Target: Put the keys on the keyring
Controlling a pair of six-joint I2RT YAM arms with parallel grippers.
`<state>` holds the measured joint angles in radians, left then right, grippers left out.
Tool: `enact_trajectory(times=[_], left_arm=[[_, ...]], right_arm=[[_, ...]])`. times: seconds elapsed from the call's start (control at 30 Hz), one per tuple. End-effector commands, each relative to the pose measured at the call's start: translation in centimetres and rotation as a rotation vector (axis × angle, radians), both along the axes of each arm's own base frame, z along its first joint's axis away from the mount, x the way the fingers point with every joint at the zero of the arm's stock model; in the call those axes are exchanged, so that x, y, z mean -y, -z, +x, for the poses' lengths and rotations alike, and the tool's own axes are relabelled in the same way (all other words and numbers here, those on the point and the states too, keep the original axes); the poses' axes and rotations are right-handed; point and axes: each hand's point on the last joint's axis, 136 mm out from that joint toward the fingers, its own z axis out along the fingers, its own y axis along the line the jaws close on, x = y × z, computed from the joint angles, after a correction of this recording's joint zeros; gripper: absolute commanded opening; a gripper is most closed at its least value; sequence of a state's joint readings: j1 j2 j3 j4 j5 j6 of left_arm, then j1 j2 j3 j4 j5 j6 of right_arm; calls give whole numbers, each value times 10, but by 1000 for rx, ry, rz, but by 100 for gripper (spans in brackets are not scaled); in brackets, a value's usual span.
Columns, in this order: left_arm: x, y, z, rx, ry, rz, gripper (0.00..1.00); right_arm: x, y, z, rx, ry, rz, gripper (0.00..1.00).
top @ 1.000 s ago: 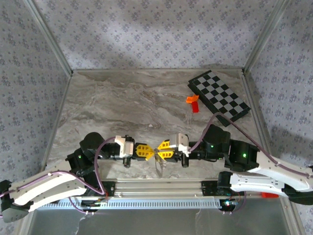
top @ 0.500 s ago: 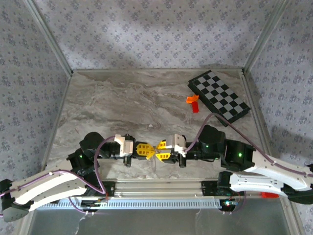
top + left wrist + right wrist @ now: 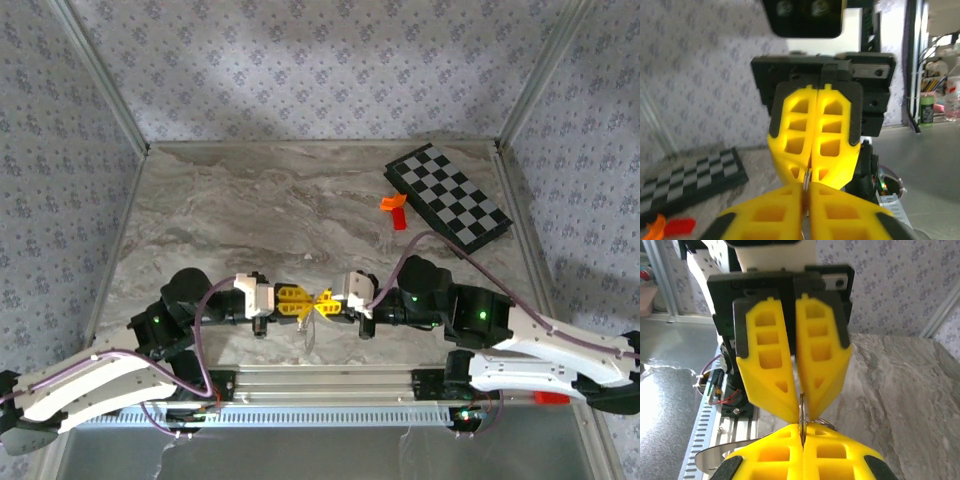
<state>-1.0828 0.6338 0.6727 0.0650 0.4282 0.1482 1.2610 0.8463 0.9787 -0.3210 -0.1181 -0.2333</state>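
The right gripper (image 3: 331,303) had moved left and closed on the keyring (image 3: 801,412) at the table's near middle, while the left gripper (image 3: 309,303) loosened slightly, its hold uncertain, probably a handover.

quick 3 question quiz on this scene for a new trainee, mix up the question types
1. True or false: the chessboard lies at the far right of the table.
2. The orange block and red block lie: A) on the chessboard B) beside it, on its left C) at the table's near left corner.
3. What is pinched in the shut right gripper?
Key: 1 true; 2 B; 3 a thin metal piece.
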Motion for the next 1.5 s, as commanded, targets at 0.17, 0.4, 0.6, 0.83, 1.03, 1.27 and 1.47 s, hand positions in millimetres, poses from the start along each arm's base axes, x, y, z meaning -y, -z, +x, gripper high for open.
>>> enact_trajectory(times=[0.17, 0.4, 0.6, 0.83, 1.03, 1.27, 1.47], left_arm=[[-24, 7, 23, 65, -184, 255, 31], [-13, 11, 19, 28, -131, 275, 35], [2, 11, 21, 15, -101, 265, 35], [14, 20, 29, 20, -105, 306, 30], [19, 22, 30, 16, -91, 313, 20], [18, 18, 27, 22, -86, 295, 24], [15, 16, 24, 51, -77, 283, 18]], right_arm=[[12, 10, 31, 60, 159, -224, 0], [11, 18, 28, 21, 110, -359, 0], [8, 20, 24, 6, 74, -387, 0], [6, 24, 16, -22, 16, -378, 0], [5, 26, 16, -26, 5, -358, 0], [7, 33, 19, -30, 9, -374, 0], [6, 33, 22, -36, 10, -374, 0]])
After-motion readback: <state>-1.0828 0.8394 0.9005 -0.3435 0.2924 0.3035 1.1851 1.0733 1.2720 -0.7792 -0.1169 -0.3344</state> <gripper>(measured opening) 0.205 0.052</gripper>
